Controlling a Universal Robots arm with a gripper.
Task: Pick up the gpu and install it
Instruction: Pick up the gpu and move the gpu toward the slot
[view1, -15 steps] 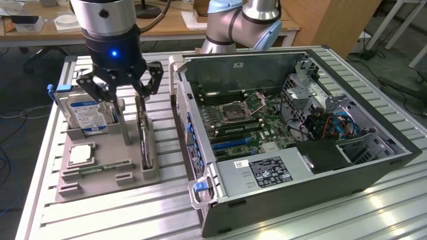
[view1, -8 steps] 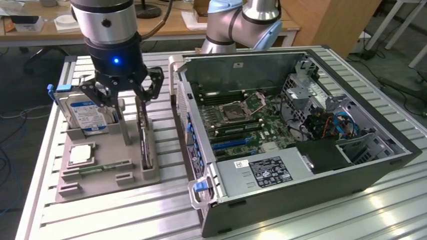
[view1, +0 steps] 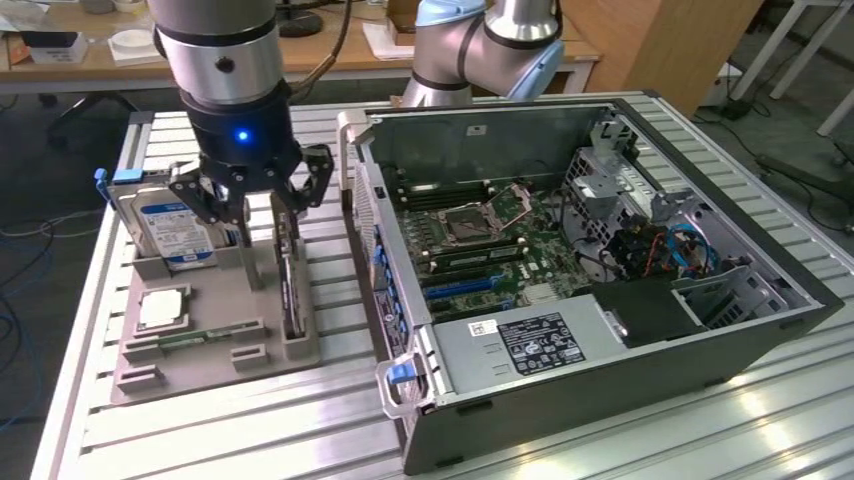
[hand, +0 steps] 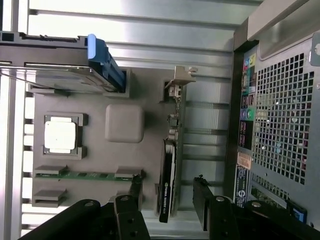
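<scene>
Pincer (hand: 168, 186) open, fingers (hand: 200, 200) either side of gpu (hand: 169, 165). Gpu stands on edge along gray holder (hand: 125, 122) edge nr PC case (hand: 280, 100); its print illegible.

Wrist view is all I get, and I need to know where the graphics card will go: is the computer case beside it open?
Observer: Yes. The case lies on its side, open on top, with its main board facing up.
Operator: Any slots on show?
Observer: Blue slots sit on the board, toward the wall nearest the graphics card.
Operator: Anything behind the case?
Observer: The robot arm's base stands behind it.
</scene>
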